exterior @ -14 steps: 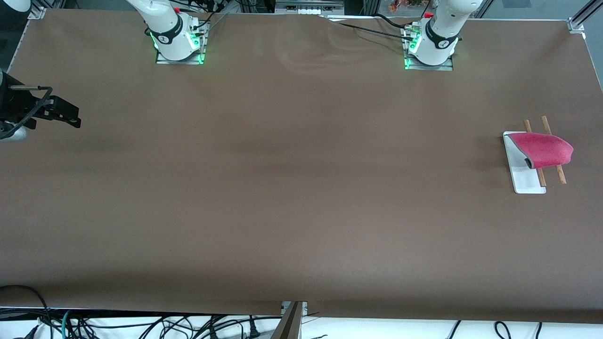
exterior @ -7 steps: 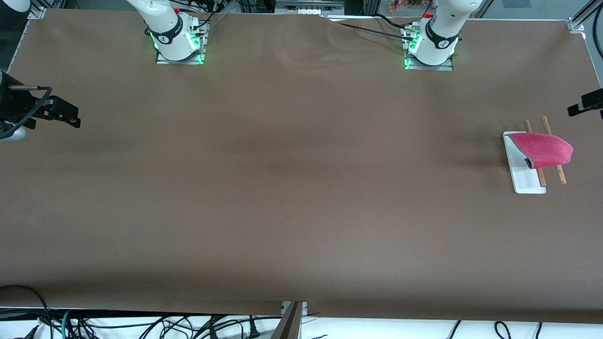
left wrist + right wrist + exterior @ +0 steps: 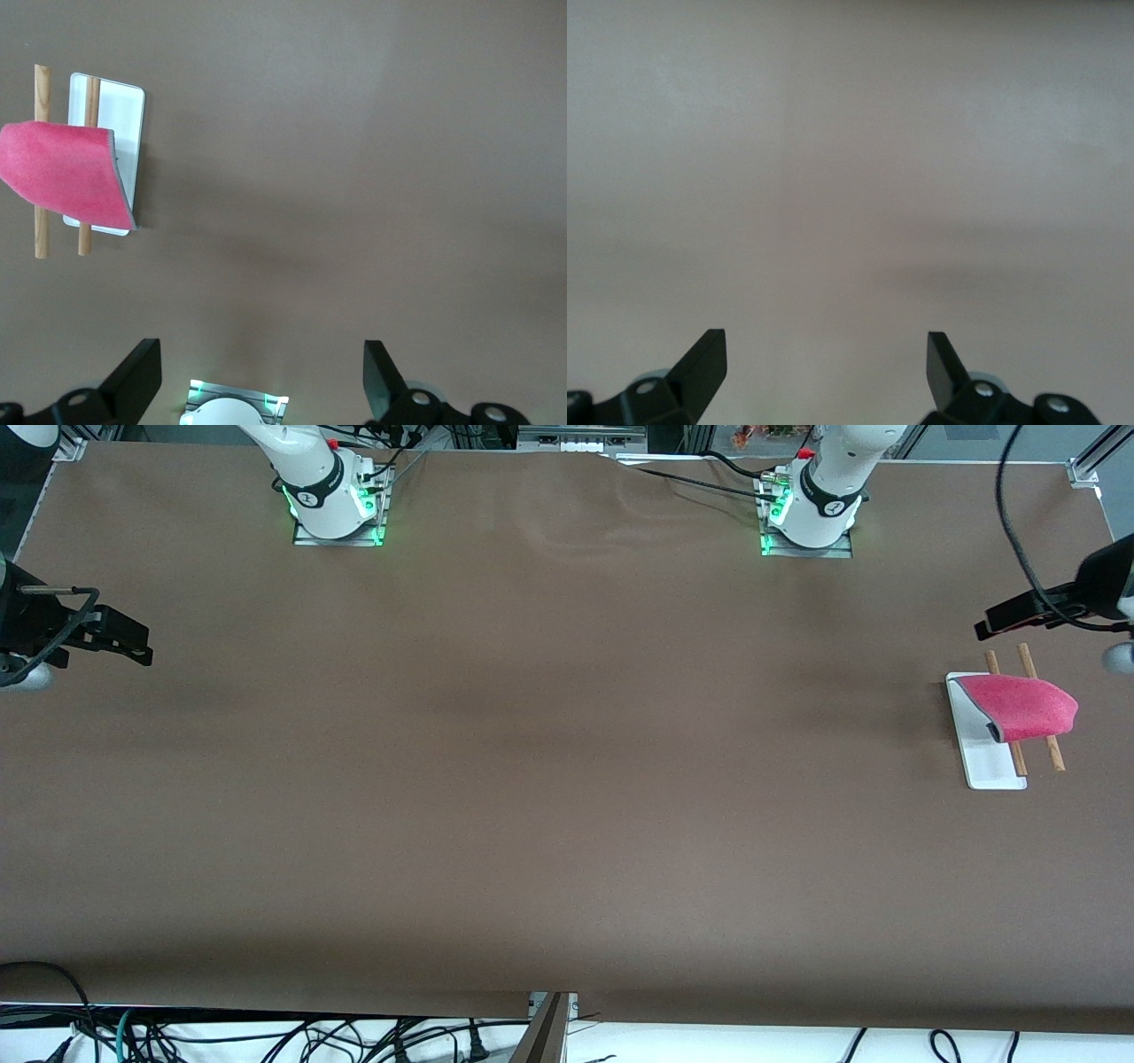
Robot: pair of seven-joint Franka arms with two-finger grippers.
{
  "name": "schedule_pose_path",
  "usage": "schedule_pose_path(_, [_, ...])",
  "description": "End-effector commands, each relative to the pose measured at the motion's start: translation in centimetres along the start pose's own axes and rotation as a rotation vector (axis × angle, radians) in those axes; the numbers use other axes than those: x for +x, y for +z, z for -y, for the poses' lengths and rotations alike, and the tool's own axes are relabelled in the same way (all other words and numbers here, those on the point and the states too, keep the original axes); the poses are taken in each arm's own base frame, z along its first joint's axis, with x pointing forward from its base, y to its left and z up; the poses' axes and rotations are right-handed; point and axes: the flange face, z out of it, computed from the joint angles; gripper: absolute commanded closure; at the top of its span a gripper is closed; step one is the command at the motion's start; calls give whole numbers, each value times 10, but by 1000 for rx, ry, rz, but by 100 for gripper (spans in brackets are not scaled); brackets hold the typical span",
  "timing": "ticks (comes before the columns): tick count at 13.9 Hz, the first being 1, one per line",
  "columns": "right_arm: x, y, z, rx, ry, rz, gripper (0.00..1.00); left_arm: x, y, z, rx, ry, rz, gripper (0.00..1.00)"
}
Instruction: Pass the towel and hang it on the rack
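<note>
The pink-red towel [image 3: 1021,707] hangs draped over the two brown rods of the rack [image 3: 983,766] at the left arm's end of the table. Both also show in the left wrist view, the towel [image 3: 62,173] lying across the rack [image 3: 120,102]. My left gripper [image 3: 997,624] is open and empty in the air beside the rack, a little toward the robots' bases; its jaws stand wide apart in the left wrist view [image 3: 261,381]. My right gripper [image 3: 133,646] is open and empty and waits at the right arm's end of the table, over bare brown table [image 3: 824,376].
The left arm's base [image 3: 811,509] and the right arm's base [image 3: 332,500] stand along the table's edge farthest from the front camera. The left arm's base also shows in the left wrist view [image 3: 232,409]. Cables hang below the edge nearest the front camera.
My left gripper has come into the front view from the left arm's end and moved in over the table beside the rack. The towel, rack and right arm have not moved.
</note>
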Motion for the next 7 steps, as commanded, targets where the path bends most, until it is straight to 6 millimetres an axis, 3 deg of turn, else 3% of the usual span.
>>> schedule_pose_path(1, [0,-5,0,-2,-8,-9,0,0,2,-1,40,-19,-45,0])
schedule_pose_path(7, [0,-4,1,-4,-16,-7,0,-1,2,-25,-2,40,-54,0])
